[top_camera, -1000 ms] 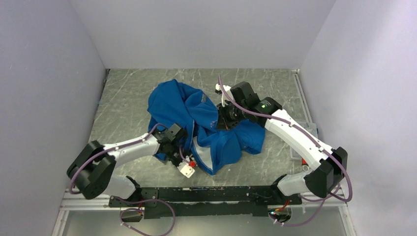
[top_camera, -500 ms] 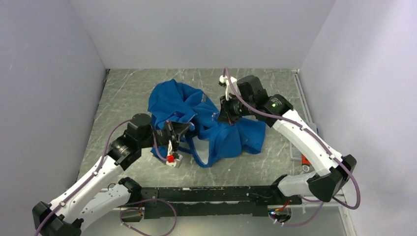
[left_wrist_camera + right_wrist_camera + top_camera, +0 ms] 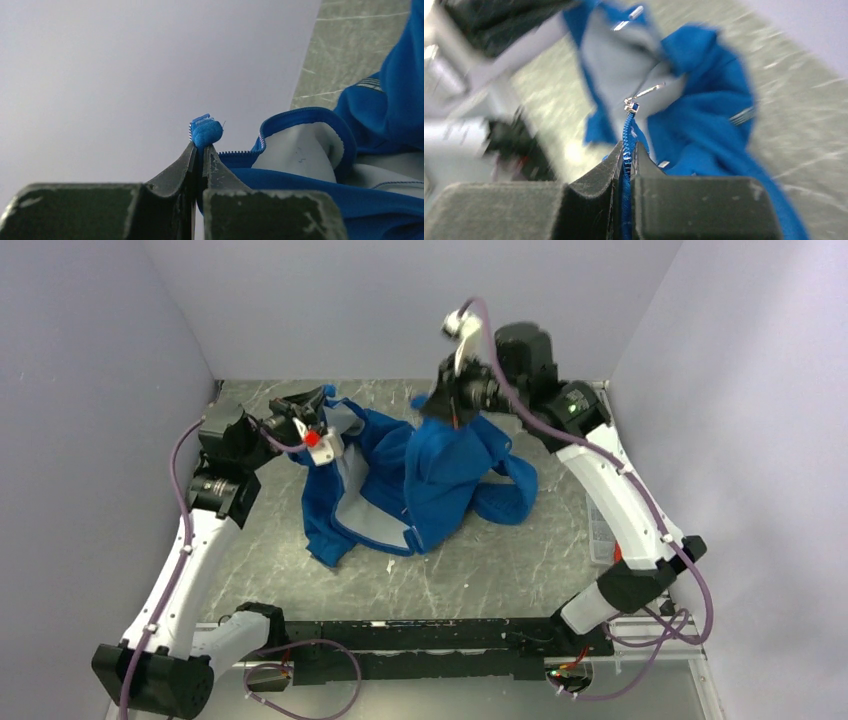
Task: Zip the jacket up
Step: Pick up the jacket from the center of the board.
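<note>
The bright-blue jacket [image 3: 430, 480] hangs open between both arms above the grey table, its pale grey lining [image 3: 375, 505] showing. My left gripper [image 3: 318, 403] is shut on a blue front corner with zipper teeth, raised at the back left; in the left wrist view the corner [image 3: 205, 131] pokes out between the pads [image 3: 190, 157]. My right gripper [image 3: 445, 405] is shut on the other zipper edge, lifted high at the back centre. In the right wrist view the zipper tape [image 3: 627, 150] runs between the closed fingers, with the silvery slider and pull [image 3: 634, 102] just beyond the tips.
Pale walls enclose the table on three sides; the left gripper is close to the back-left wall. A sleeve [image 3: 505, 502] lies on the table to the right. A small red and white item [image 3: 613, 560] sits at the right edge by the rail.
Both arms have lifted and moved backward and apart, the left to the back left, the right up high. The jacket has been pulled up off the table and spread open, showing its lining.
</note>
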You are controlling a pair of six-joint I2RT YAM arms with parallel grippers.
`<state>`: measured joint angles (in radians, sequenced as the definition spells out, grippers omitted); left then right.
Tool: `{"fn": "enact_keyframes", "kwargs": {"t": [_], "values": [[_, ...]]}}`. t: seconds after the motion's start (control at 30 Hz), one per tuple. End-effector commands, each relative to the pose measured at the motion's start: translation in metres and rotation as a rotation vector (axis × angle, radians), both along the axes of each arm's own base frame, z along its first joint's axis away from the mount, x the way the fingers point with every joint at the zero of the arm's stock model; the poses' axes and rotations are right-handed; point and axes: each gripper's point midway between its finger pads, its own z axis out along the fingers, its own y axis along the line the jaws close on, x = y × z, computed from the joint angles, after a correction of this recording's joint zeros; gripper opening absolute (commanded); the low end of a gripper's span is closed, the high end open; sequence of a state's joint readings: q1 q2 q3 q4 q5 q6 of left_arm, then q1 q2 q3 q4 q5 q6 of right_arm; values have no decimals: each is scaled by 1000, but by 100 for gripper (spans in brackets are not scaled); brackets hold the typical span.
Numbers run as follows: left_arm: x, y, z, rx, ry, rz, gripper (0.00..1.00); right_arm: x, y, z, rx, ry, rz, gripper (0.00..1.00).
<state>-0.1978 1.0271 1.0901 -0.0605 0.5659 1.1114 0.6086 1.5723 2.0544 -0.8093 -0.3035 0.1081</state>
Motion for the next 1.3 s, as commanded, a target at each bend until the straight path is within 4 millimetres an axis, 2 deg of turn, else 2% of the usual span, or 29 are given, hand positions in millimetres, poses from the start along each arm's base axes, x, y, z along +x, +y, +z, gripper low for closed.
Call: {"fn": "enact_keyframes", "kwargs": {"t": [0.0, 0.07, 0.1, 0.13, 0.2, 0.27, 0.43, 0.57, 0.73, 1.0, 1.27], "values": [[-60, -27, -4, 105, -101, -273, 1, -124, 27, -41, -27, 116, 521, 0], [-98, -41, -29, 215, -178, -440, 1, -154, 31, -58, -57, 119, 591, 0], [-116, -46, -46, 266, -224, -515, 1, -164, 31, -64, -65, 126, 617, 0], [-130, -49, -54, 296, -264, -569, 1, -174, 32, -68, -70, 136, 643, 0], [-153, -53, -68, 336, -310, -653, 0, -184, 30, -74, -72, 154, 673, 0], [-166, -54, -73, 355, -316, -695, 0, -191, 27, -78, -71, 160, 703, 0], [-174, -55, -64, 352, -367, -703, 0, -210, 24, -76, -21, 127, 815, 0], [-179, -57, -53, 348, -450, -719, 0, -214, 28, -78, -21, 117, 873, 0], [-182, -60, -50, 338, -505, -753, 0, -218, 31, -81, -44, 133, 942, 0], [-189, -67, -33, 312, -555, -840, 1, -201, 48, -77, -63, 69, 946, 0], [-211, -69, -28, 280, -745, -917, 1, -196, 59, -85, -74, 112, 991, 0]]}}
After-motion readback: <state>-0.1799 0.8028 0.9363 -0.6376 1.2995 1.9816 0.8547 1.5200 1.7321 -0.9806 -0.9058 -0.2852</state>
